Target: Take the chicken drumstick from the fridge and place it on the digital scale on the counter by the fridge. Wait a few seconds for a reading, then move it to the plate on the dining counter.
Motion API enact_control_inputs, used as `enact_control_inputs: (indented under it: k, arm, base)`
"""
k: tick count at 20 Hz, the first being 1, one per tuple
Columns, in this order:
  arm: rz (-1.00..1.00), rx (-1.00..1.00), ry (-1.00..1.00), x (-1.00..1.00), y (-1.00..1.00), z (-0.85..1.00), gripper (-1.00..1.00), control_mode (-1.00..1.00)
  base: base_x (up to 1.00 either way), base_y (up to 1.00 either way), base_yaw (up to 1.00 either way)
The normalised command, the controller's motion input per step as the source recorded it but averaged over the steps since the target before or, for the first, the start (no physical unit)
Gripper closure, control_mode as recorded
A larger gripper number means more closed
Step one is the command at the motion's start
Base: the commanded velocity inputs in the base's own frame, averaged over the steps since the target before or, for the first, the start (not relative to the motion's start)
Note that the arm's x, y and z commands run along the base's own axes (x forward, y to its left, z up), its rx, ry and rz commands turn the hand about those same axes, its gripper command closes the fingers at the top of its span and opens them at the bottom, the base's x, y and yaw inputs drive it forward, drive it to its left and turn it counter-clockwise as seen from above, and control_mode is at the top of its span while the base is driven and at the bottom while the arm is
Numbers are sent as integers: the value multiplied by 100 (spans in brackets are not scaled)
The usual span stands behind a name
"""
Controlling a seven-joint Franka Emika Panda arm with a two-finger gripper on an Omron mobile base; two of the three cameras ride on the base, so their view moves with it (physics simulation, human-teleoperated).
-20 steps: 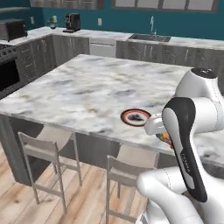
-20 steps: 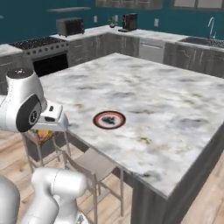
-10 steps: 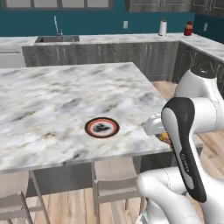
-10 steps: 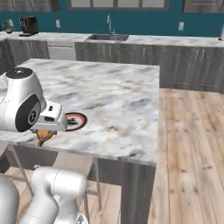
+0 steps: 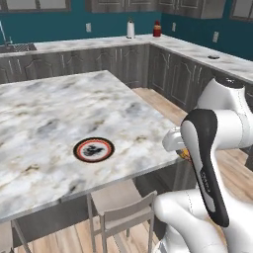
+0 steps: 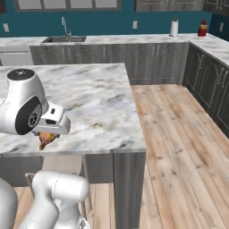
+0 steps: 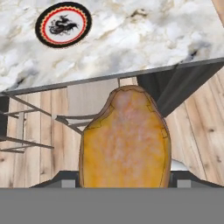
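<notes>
My gripper (image 7: 124,183) is shut on the chicken drumstick (image 7: 124,140), a glossy golden-orange lump that hangs just off the dining counter's (image 5: 44,118) near corner. The same drumstick (image 5: 184,154) peeks out beside the white arm, and it shows under the hand (image 6: 46,138). The plate (image 5: 94,149) with its red rim lies on the marble, left of the gripper (image 5: 182,151) and apart from it. In the hand view the plate (image 7: 63,24) sits at the top left. A small dark disc, by its look the digital scale (image 5: 213,57), rests on the far right counter. The fridge is out of view.
A light wooden chair (image 5: 123,212) stands under the dining counter's near edge. Grey cabinets with a marble top (image 5: 148,44) run along the back and right, carrying a paper towel roll (image 5: 130,28) and a red bottle (image 5: 157,28). Wood floor (image 6: 179,134) lies open to the right.
The base has kept turning, so the whole scene has slid left in both base views. The drumstick stays in the shut gripper at the same place beside the arm.
</notes>
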Motion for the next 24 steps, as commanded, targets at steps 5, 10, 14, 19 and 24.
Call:
enact_control_inputs:
  k: [5,10,14,19,24]
  arm:
    - [0,0,0,0,0,0,100,100]
    - [0,0,0,0,0,0,100,100]
    - [0,0,0,0,0,0,100,100]
    - [0,0,10,43,7,0,100,-100]
    - [11,0,13,100,26,-1,100,-100]
  base:
    - [48,21,11]
    - [51,24,14]
    - [11,13,6]
    - [1,0,0]
    - [0,0,0]
